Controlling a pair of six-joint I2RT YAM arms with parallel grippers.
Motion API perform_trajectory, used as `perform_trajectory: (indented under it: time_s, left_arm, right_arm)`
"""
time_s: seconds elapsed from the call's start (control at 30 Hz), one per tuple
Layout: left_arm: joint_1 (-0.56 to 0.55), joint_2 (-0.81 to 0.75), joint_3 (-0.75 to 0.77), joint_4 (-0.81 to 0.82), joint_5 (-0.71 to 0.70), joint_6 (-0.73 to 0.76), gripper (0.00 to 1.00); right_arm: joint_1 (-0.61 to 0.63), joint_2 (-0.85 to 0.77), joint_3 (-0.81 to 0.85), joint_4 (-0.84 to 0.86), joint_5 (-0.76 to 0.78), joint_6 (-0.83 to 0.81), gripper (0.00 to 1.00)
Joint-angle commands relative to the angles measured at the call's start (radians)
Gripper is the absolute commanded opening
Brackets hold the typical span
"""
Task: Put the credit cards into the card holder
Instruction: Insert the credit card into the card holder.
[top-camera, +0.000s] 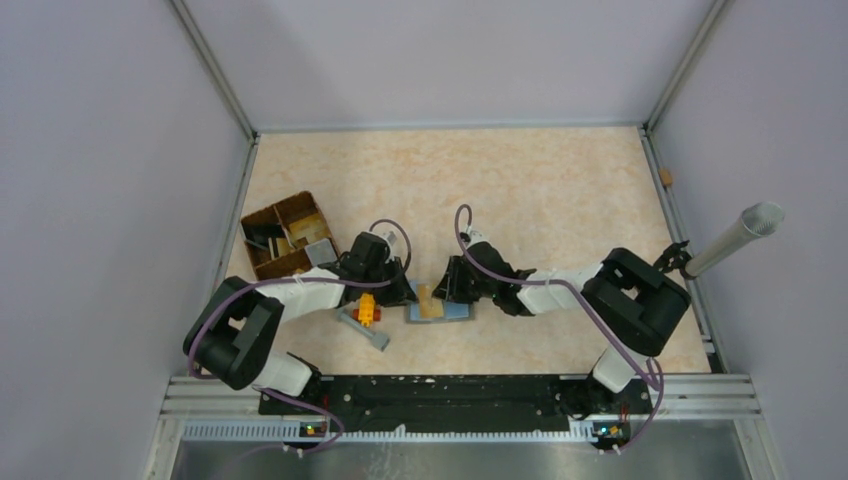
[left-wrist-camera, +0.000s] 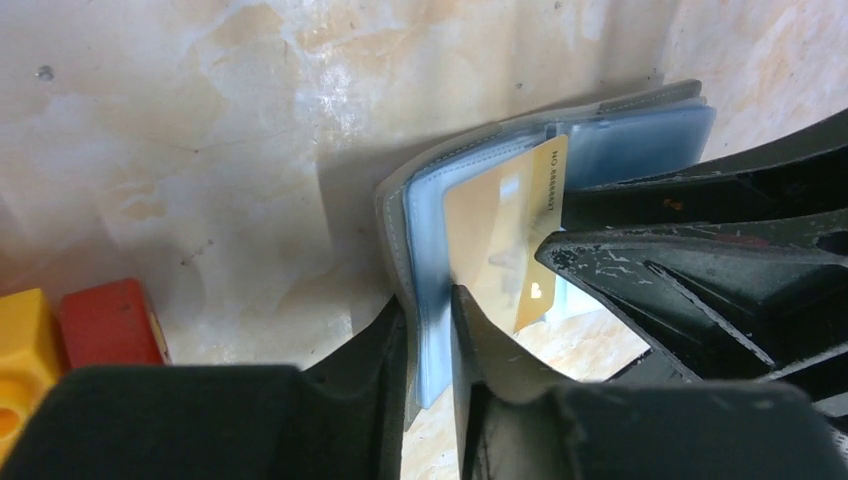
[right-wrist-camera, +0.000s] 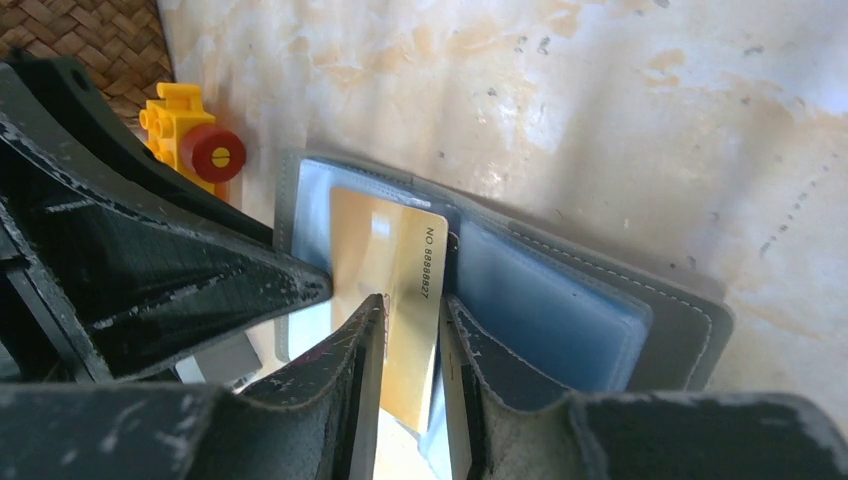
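Observation:
The grey card holder (top-camera: 457, 313) lies open on the table between both grippers. My left gripper (top-camera: 402, 292) is shut on its left flap, pinching the grey cover and blue-grey pockets (left-wrist-camera: 430, 320) and holding that side raised. My right gripper (top-camera: 448, 288) is shut on a gold credit card (right-wrist-camera: 395, 255), held edge-on at the holder's fold over the left pockets. The card (left-wrist-camera: 505, 235) leans against the raised flap. The holder's right half (right-wrist-camera: 560, 300) lies flat. A grey T-shaped bar lies on the table left of the holder. More cards (top-camera: 320, 252) sit in the tray.
A yellow and red toy brick block (top-camera: 367, 308) stands just left of the holder, also in the left wrist view (left-wrist-camera: 100, 320) and right wrist view (right-wrist-camera: 195, 140). A brown woven divided tray (top-camera: 285, 235) sits at the left wall. A grey tube (top-camera: 735, 238) leans at the right.

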Motion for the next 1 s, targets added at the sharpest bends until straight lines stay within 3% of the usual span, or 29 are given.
perform_trajectory:
  time_s: [0.0, 0.33, 0.53, 0.83, 0.97]
  left_arm:
    - [-0.006, 0.004, -0.025, 0.008, 0.001, -0.012, 0.26]
    - [-0.005, -0.022, -0.052, 0.045, 0.026, -0.065, 0.35]
    - [-0.006, -0.017, -0.086, 0.142, 0.066, -0.115, 0.35]
    - [-0.006, -0.063, -0.107, 0.147, 0.036, -0.135, 0.33]
    - [-0.006, -0.087, -0.094, 0.084, -0.008, -0.111, 0.35]
  right_arm:
    - [0.035, 0.04, 0.037, -0.04, -0.018, -0.011, 0.25]
    - [0.056, 0.052, 0.051, 0.019, -0.058, 0.053, 0.23]
    - [0.055, 0.037, 0.003, 0.142, -0.077, 0.163, 0.23]
    - [0.057, -0.008, -0.069, 0.273, -0.009, 0.328, 0.2]
    - [0.058, -0.042, -0.081, 0.243, 0.021, 0.309, 0.2]
